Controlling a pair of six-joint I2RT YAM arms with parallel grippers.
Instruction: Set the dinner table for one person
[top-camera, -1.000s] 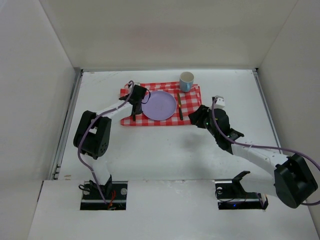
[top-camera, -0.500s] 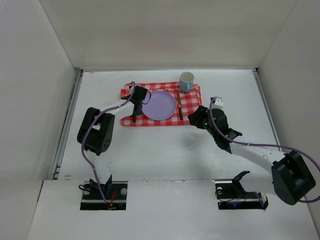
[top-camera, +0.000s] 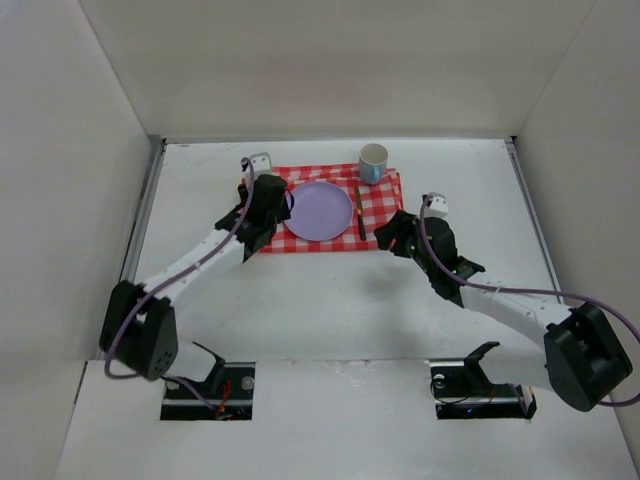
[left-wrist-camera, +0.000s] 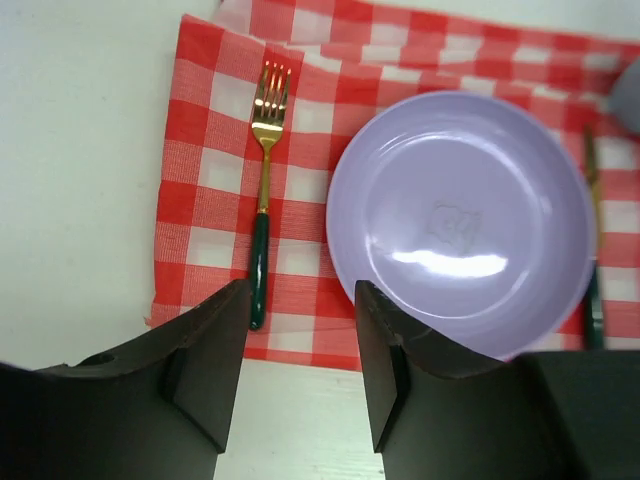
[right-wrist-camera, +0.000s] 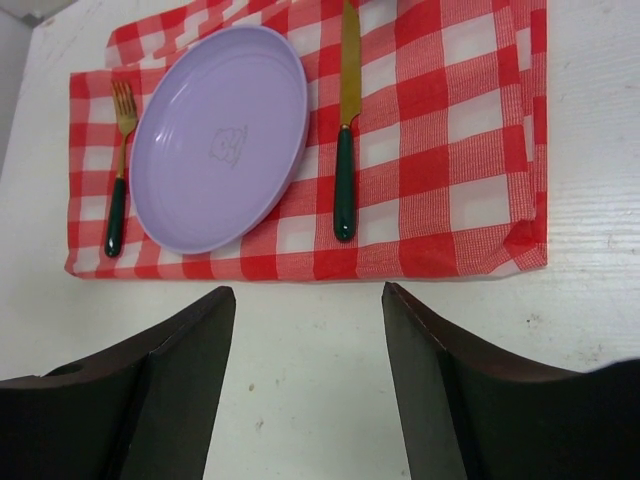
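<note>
White table (top-camera: 330, 300) spans the view. Just short of the cloth (top-camera: 380, 205), right gripper (right-wrist-camera: 307, 295) hovers, spread wide, empty. Over its near-left corner, left gripper (left-wrist-camera: 300, 300) is spread, empty. On cloth: fork (left-wrist-camera: 262, 215), plate (top-camera: 319, 210), knife (right-wrist-camera: 346, 150); cup (top-camera: 373, 162) at far edge.

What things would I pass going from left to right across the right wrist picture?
fork → purple plate → knife
</note>
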